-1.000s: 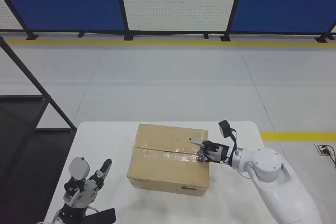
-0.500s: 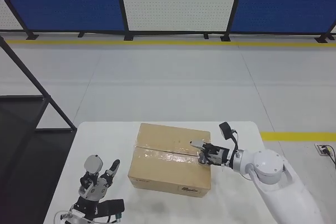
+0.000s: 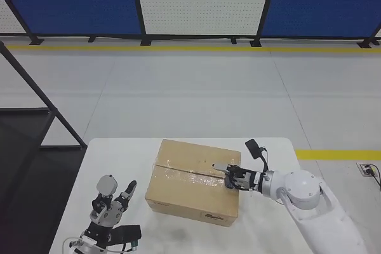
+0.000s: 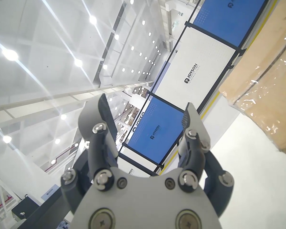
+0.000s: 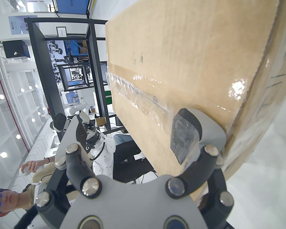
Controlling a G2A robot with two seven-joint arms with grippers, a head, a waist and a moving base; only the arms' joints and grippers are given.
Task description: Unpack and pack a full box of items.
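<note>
Though taped, box (image 3: 189, 185) against right tool (image 3: 223, 176).

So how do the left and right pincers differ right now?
The left pincer points upward, clear of the taped brown cardboard box; the right pincer lies sideways over the box's top. The left pincer touches nothing; one right pincer finger rests against the box at its taped seam. Both are open and hold nothing.
</note>
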